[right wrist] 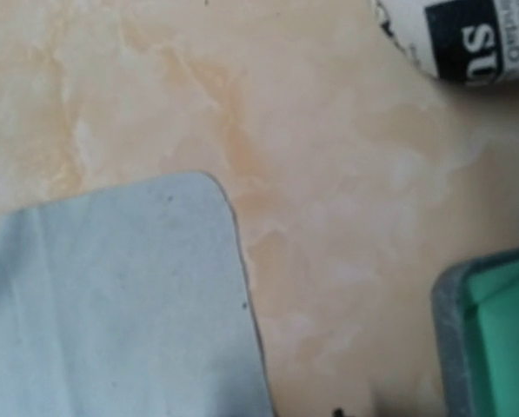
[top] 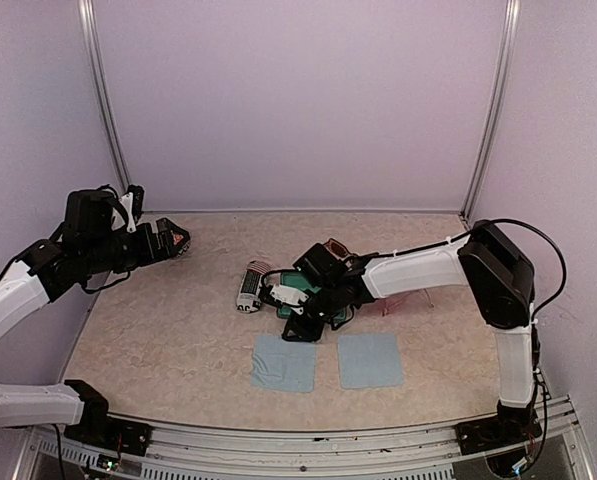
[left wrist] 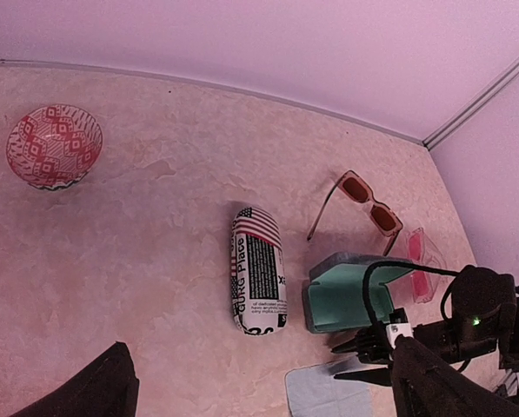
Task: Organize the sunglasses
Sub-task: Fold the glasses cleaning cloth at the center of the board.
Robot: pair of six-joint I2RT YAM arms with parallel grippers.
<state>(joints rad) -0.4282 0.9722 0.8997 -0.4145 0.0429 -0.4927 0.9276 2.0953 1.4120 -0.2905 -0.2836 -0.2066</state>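
Observation:
The dark reddish-brown sunglasses [left wrist: 368, 201] lie open on the table behind the open blue-grey case [left wrist: 355, 291], and show in the top view [top: 336, 247] too. The pale-pink sunglasses [left wrist: 420, 261] lie to the right of the case, partly behind my right arm [top: 403, 300]. My right gripper [top: 303, 326] is low at the case's front, over the left cloth's corner; its fingers [left wrist: 353, 347] stand slightly apart and hold nothing. My left gripper [top: 163, 245] is raised at the far left, open wide and empty.
A striped black-and-white pouch [left wrist: 257, 269] lies left of the case [top: 296, 290]. Two pale-blue cloths [top: 285, 362] [top: 370, 360] lie near the front. A red patterned bowl [left wrist: 55, 146] stands at the far left. The right wrist view shows cloth [right wrist: 111, 295], case edge [right wrist: 494, 339] and pouch end [right wrist: 468, 39].

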